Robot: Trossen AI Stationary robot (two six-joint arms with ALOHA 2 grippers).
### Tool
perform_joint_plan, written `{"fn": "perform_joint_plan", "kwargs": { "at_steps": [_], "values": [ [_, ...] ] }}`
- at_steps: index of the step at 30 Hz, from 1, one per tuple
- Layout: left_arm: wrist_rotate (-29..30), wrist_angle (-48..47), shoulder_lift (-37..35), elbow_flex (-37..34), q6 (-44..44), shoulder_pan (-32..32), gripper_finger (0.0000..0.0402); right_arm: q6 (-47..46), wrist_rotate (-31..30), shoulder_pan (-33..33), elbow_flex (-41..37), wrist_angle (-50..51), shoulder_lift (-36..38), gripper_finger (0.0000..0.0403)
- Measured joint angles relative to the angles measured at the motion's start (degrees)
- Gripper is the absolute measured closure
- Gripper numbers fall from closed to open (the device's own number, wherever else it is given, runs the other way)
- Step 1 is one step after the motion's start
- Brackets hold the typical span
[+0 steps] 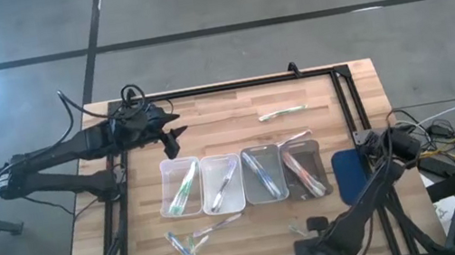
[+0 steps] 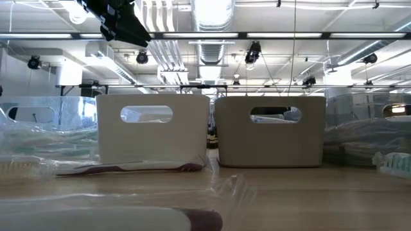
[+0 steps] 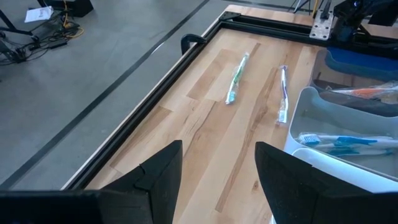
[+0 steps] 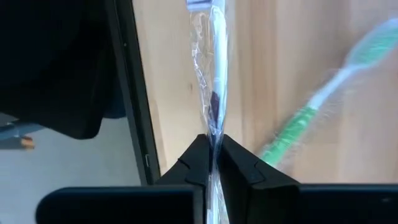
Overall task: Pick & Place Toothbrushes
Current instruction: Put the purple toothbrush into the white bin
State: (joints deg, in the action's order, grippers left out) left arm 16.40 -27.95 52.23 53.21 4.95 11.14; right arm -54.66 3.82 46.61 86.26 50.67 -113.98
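Several wrapped toothbrushes lie loose on the wooden table [image 1: 234, 113]: a green one [image 3: 236, 78] and a purple one [image 3: 283, 93] at the far side, and a cluster [image 1: 187, 248] near the front left. More lie in the clear trays [image 1: 222, 183] at the middle. My right gripper [image 4: 213, 163] is near the front edge [image 1: 304, 245], shut on a wrapped toothbrush [image 4: 214, 74] with a dark purple mark. A green toothbrush [image 4: 311, 112] lies on the wood beside it. My left gripper [image 3: 217, 180] hovers open over the far left [image 1: 175, 134], holding nothing. My right gripper pinches the toothbrush with its clear wrapper [image 4: 213, 127] between its two fingertips, and the wrapper is creased there. The fingers come from above and point steeply down. The toothbrush runs on past the fingertips, away from the wrist; whether its far end rests on the table I cannot tell.
A black metal rail [image 1: 230, 86] frames the table, and it runs close beside the right gripper [image 4: 127, 93]. A blue pad [image 1: 350, 167] lies right of the trays. The low view shows four trays [image 2: 152, 131] with a red-pink toothbrush [image 2: 128, 168] lying before them.
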Motion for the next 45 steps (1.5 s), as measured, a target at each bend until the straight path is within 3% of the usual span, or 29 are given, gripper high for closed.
{"fn": "perform_joint_plan", "kwargs": {
  "at_steps": [15,21,25,30,37,45],
  "values": [
    [0.0,0.04,0.3,0.0,0.74,0.0,0.0195,6.75,-22.18,-0.96,-0.52,6.75,9.01,0.0384],
    [-0.48,-0.64,1.62,-0.06,1.2,-0.02,0.0195,9.75,-27.89,-3.46,-2.28,5.91,9.88,0.0384],
    [-4.46,0.97,2.44,-2.21,-0.11,-0.09,0.0195,13.49,-28.94,-5.54,-4.59,3.42,9.88,0.0385],
    [-10.19,13.14,2.03,-10.09,-2.28,-0.38,0.0195,18.93,-29.64,-7.77,-7.22,-1.53,11.08,0.0385],
    [-24.79,44.09,1.96,-23.78,-3.01,-2.09,0.0195,29.28,-30.17,-10.7,-10.53,-15.35,15.09,0.0385],
    [-27.22,67.63,2.19,-31.41,-11.55,-7.91,0.0195,43.24,-30.98,-15.38,-11.87,-31.78,19.08,0.0385]
  ]
}}
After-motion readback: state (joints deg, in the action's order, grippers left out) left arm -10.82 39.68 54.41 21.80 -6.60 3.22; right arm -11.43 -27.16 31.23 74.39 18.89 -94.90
